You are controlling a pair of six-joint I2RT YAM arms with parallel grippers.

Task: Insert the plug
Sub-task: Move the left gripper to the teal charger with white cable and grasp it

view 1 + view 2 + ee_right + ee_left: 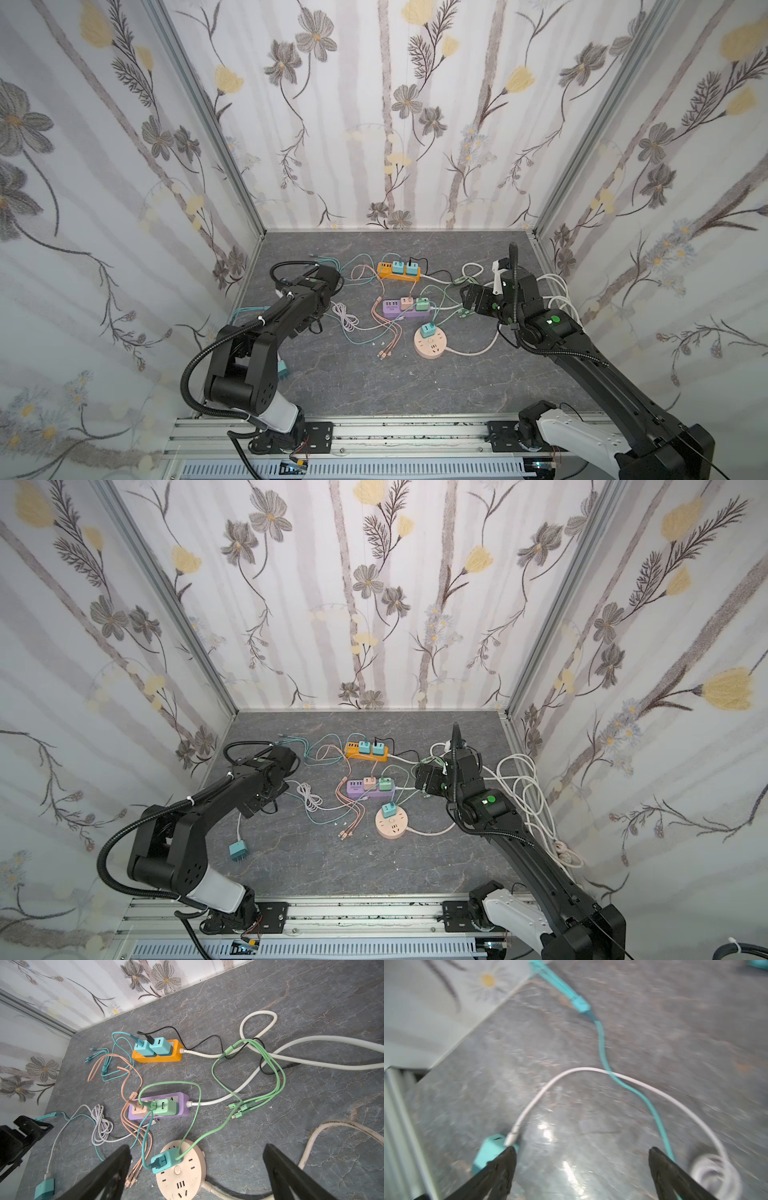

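1. Plug (490, 1153) is the loose teal block lying flat on the table (654, 1022), with a white cord (583, 1069) stuck in its end. It sits just outside one finger (506, 1165) of the left gripper (582, 1148), not between the pair. Can't tell if it touches that finger.
2. Both grippers are spread wide and holding nothing. The right gripper (196, 1147) hovers over the round socket hub (187, 1186), which shows between its fingers in the wrist view.
3. I'd call this the reach stage, with the pickup not done yet. The next move needs the left fingers shifted sideways so the block lands between them, then a squeeze across its flat sides with the prongs left free.
4. Room is tight on the plug's side away from the fingers, since the wall (425, 1012) and metal rail (396, 1126) run close there.
5. Snag risk: a teal cable (602, 1043) crosses the white cord ahead of the fingers, and a white coil (708, 1169) sits by the other finger. Between the fingers it's just bare table.
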